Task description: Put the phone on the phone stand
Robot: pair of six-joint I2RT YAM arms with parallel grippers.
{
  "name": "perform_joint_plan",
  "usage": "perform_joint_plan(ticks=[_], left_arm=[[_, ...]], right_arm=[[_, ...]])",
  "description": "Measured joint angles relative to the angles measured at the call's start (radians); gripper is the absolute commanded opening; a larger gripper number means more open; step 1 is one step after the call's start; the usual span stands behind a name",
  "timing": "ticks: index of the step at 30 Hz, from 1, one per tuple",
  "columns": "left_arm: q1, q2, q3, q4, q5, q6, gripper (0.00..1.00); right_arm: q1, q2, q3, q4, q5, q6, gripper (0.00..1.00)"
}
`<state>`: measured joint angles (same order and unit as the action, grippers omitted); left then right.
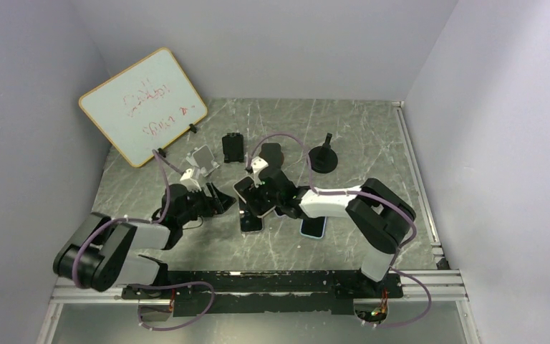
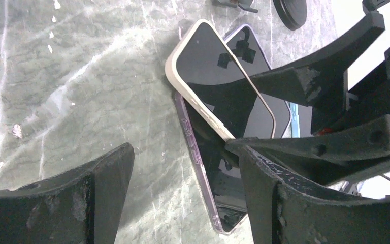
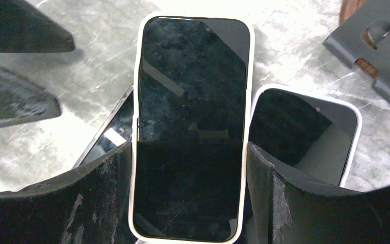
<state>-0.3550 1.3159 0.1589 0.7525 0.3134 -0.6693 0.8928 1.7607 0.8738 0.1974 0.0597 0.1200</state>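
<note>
My right gripper (image 3: 189, 147) is shut on a white-cased phone (image 3: 190, 127), gripping its long edges near the bottom end. It holds the phone tilted above the table at the middle (image 1: 252, 199). The same phone shows in the left wrist view (image 2: 218, 76), with the right fingers clamped on it. My left gripper (image 2: 185, 152) is open and empty, just left of the held phone (image 1: 218, 197). A black phone stand (image 1: 233, 147) and a silver stand (image 1: 202, 159) sit behind the grippers. The dark stand also shows in the right wrist view (image 3: 381, 46).
A purple-cased phone (image 2: 198, 152) lies flat under the held one. Another white-edged phone (image 3: 304, 132) lies beside it, and a blue-cased phone (image 1: 314, 228) lies nearer the right arm. A round-based black stand (image 1: 322, 158) is at the back right. A whiteboard (image 1: 143, 106) leans at the back left.
</note>
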Motion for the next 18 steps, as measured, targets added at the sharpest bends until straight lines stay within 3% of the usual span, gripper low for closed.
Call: perform_joint_plan(ticks=[8, 11, 18], left_arm=[[0.000, 0.300, -0.047, 0.443, 0.019, -0.113, 0.77], [0.000, 0.462, -0.048, 0.644, 0.036, -0.178, 0.70], [0.005, 0.570, 0.015, 0.688, 0.080, -0.280, 0.66]], right_arm=[[0.000, -0.055, -0.061, 0.022, -0.080, 0.008, 0.62], [0.000, -0.065, -0.072, 0.023, -0.101, 0.010, 0.62], [0.000, -0.077, -0.079, 0.015, -0.118, 0.012, 0.62]])
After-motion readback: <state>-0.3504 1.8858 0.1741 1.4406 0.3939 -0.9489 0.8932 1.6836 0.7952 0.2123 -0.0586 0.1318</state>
